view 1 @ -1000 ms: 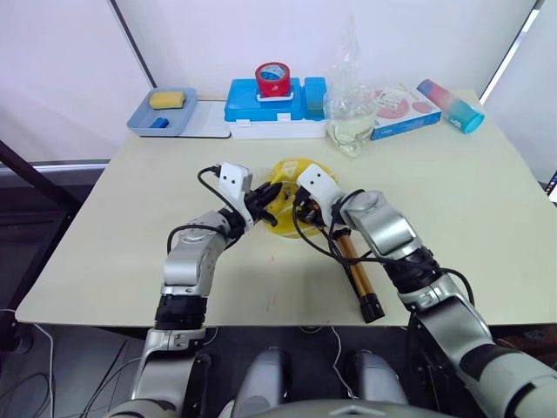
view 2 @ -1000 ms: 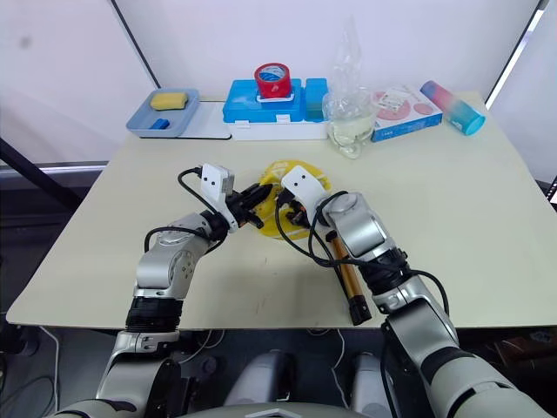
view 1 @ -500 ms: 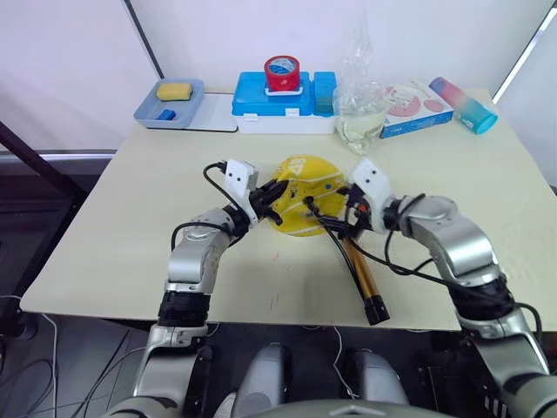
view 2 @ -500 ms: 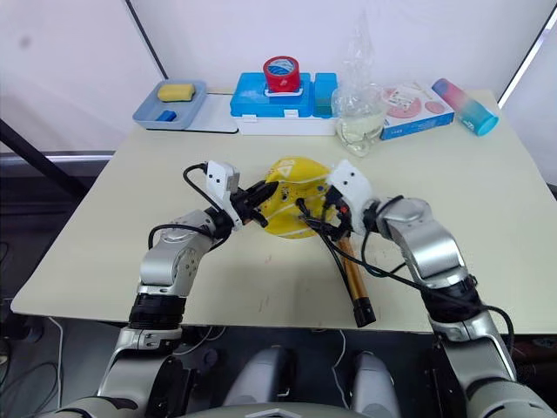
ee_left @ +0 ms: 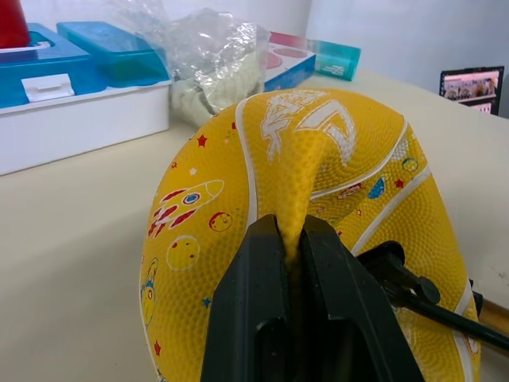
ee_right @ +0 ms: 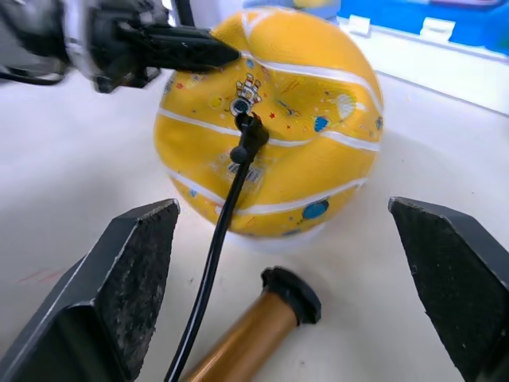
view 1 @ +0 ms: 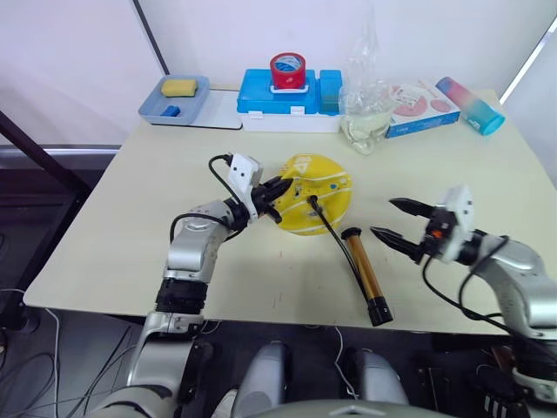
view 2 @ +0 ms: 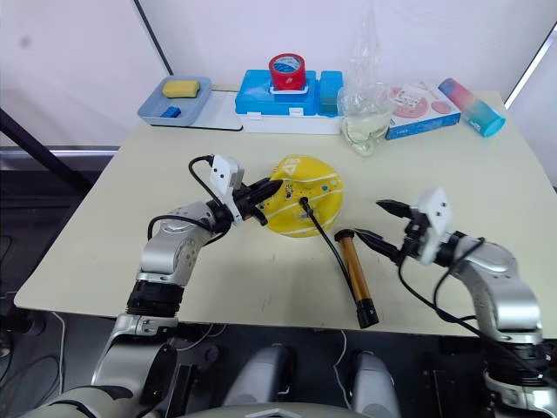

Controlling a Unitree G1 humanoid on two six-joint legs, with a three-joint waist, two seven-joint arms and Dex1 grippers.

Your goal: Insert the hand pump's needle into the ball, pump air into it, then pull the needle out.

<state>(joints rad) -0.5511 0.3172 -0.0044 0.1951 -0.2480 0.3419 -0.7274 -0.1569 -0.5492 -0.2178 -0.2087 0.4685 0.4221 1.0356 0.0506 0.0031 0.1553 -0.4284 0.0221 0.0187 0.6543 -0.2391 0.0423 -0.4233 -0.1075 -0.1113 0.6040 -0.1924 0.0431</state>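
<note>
We see the left pincer (view 1: 277, 187) pinching a fold of the dented yellow ball (view 1: 315, 193); the right pincer (view 1: 393, 219) hangs spread beside the hand pump (view 1: 364, 274).

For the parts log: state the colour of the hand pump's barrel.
Metallic gold-bronze, with black end caps: the hand pump, clearest in the left eye view.

The ball (ee_right: 278, 127) is yellow with white seam lines and small printed stars, planets and a rocket in red, blue and teal. The pump (view 1: 362, 272) has a gold-bronze barrel, black end caps and a black hose (ee_right: 219, 239). The counter (view 1: 452, 174) is pale beige.
</note>
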